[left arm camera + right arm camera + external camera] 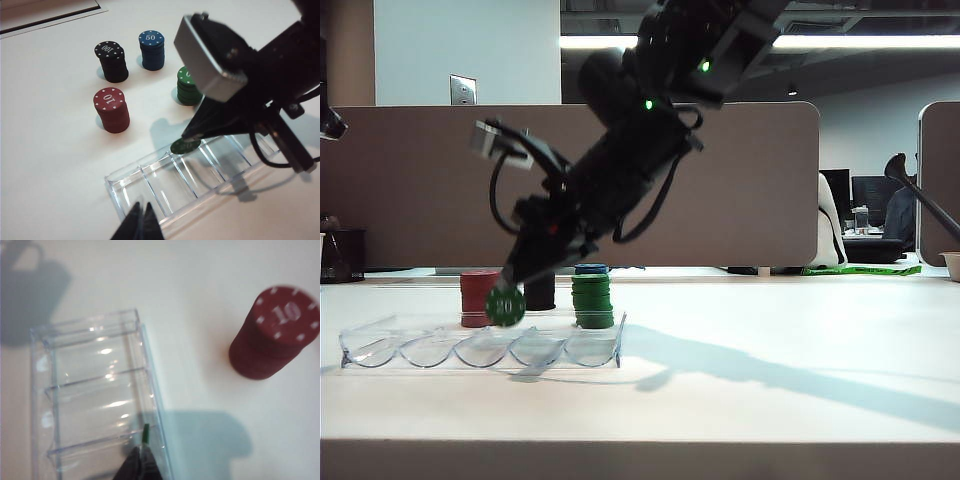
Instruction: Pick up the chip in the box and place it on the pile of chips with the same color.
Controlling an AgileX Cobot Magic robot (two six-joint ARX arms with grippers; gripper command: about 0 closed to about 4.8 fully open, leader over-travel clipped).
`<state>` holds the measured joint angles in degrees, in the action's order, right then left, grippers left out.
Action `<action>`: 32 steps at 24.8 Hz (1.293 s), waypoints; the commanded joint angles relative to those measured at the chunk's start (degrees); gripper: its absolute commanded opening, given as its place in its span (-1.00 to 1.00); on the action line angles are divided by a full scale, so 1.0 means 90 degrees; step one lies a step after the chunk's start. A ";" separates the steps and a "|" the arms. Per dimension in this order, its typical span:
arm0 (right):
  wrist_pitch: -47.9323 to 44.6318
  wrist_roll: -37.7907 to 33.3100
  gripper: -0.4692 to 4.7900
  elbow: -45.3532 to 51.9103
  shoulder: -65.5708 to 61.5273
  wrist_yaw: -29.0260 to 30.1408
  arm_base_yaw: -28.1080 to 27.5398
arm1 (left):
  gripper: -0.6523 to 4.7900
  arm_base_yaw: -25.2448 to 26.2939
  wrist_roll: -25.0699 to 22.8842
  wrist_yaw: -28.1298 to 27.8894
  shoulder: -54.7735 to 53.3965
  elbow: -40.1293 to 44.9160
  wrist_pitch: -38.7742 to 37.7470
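One chip [506,305] pinched in your shut right gripper [512,292] over the box [480,348] | left gripper [141,220] closed, empty | next: carry to green pile [592,303].

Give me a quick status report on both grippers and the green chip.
Right gripper shut on round dark-green "20" chip, on edge above clear plastic tray. Left gripper shut, empty, high above table. Green chip stack unobstructed.

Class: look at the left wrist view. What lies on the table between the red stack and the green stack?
Nothing: bare table separates the red stack from the green stack. The blue stack stands beyond that stretch.
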<state>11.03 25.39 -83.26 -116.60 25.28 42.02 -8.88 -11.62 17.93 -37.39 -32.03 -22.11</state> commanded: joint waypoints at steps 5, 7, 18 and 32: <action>-0.0114 -0.1088 -0.83 -0.0022 0.0699 0.0036 -0.0022 | -0.78 0.0015 -0.0022 0.0034 0.0010 -0.0019 0.0041; -0.0134 -0.1440 -0.83 -0.0022 0.0826 0.0039 -0.0073 | -0.78 0.0015 -0.0022 0.0034 0.0010 -0.0019 0.0044; -0.0976 -0.4537 -0.83 -0.0019 0.1083 0.1098 -0.0984 | -0.78 0.0015 -0.0019 0.0034 0.0010 -0.0019 0.0134; -0.0646 -0.6309 -0.82 -0.0015 0.0396 0.2480 -0.1542 | -0.78 0.0015 -0.0019 0.0036 0.0010 -0.0019 0.0134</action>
<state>6.76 -30.30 -83.15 -112.95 45.67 28.14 -8.88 -11.62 17.93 -37.39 -32.03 -21.71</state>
